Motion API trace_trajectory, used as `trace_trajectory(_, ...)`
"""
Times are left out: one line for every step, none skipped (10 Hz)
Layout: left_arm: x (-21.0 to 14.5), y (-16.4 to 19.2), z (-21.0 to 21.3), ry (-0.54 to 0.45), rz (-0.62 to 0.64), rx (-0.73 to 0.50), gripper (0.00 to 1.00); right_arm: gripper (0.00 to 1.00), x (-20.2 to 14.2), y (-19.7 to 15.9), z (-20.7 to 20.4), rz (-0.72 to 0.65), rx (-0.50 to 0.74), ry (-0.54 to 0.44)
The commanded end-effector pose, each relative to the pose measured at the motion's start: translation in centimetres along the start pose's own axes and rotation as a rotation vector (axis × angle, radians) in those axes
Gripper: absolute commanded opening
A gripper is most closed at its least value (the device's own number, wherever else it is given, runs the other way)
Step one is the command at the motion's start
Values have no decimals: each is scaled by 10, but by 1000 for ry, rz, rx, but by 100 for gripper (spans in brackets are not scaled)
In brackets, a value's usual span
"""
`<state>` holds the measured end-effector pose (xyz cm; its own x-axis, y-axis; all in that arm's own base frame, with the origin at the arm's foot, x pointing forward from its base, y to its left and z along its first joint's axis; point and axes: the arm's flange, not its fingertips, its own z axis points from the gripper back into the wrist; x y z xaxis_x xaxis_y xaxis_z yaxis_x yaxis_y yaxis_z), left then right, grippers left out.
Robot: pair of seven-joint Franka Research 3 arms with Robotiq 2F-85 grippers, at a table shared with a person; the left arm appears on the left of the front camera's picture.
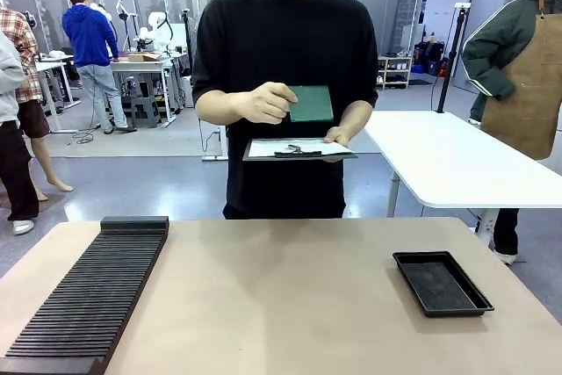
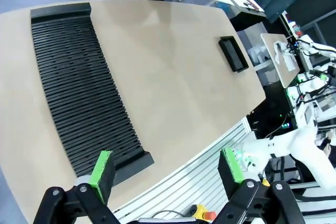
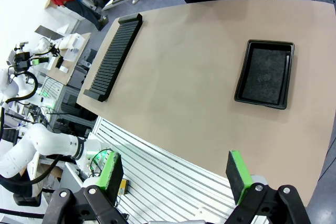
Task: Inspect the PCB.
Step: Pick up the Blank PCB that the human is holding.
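Observation:
The person at the far side holds the green PCB (image 1: 311,104) up at chest height in one hand (image 1: 263,103), above a dark clipboard with white paper (image 1: 297,148) resting on the other hand. My left gripper (image 2: 167,169) hangs open above the table's near edge, by the end of the black slotted rack (image 2: 79,87), nothing between its green pads. My right gripper (image 3: 177,174) is open too, over the near edge of the table, empty. Both are far from the PCB.
A long black slotted rack (image 1: 92,292) lies along the table's left side. A shallow black tray (image 1: 442,283) sits empty at the right, also seen as tray (image 3: 265,73). Other people and a white table (image 1: 457,160) stand behind.

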<state>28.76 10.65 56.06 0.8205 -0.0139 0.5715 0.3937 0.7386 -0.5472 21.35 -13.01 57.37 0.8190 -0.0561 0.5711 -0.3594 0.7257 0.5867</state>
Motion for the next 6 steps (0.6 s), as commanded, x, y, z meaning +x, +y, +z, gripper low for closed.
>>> trace_trajectory(0, -1, -1, 9, -7, 10, 100, 100, -1, 1, 1, 14, 9, -7)
trace_trajectory(0, -1, -1, 9, -7, 10, 100, 100, -1, 1, 1, 14, 9, -7)
trace_trajectory(0, -1, -1, 9, -7, 10, 100, 100, -1, 1, 1, 14, 9, -7)
trace_trajectory(0, -1, -1, 9, -7, 10, 100, 100, -1, 1, 1, 14, 9, -7)
trace_trajectory(0, -1, -1, 9, -7, 10, 100, 100, -1, 1, 1, 14, 9, -7)
trace_trajectory(0, -1, -1, 9, -7, 10, 100, 100, -1, 1, 1, 14, 9, -7)
